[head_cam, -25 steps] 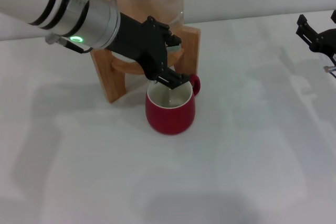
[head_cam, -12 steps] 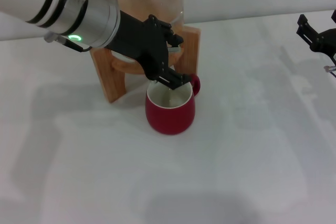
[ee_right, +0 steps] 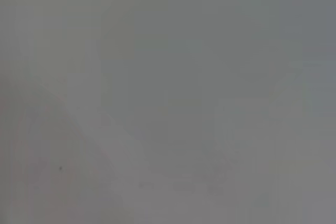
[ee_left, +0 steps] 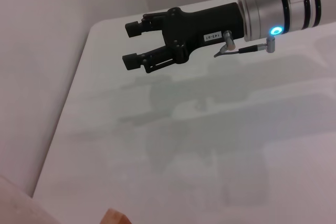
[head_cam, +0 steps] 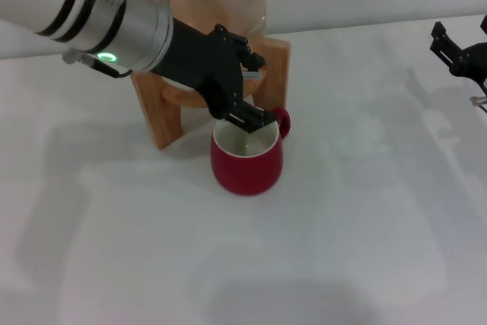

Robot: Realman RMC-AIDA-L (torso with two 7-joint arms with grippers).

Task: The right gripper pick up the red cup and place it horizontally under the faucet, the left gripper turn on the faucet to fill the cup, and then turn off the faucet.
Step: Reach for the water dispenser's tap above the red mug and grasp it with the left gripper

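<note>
We see our left gripper (head_cam: 247,108) reaching down in front of the wooden stand (head_cam: 163,112), its fingers wide open at the faucet (head_cam: 253,72) just above the red cup (head_cam: 246,159). The cup stands upright on the white surface (head_cam: 342,226) beside the stand, and far right our right gripper (ee_left: 135,44) hangs with fingers spread

Dark-red ceramic mug (head_cam: 246,159) with a glossy white inside, on a plain white tabletop (head_cam: 358,226).

Behind it stands a light honey-coloured wooden stand (head_cam: 156,112). The black multi-jointed left gripper (head_cam: 251,116) sits on a silver-grey wrist with a green ring light, its forearm white with black bands. The black right gripper (ee_left: 135,44) has a silver wrist with a blue-white light.
</note>
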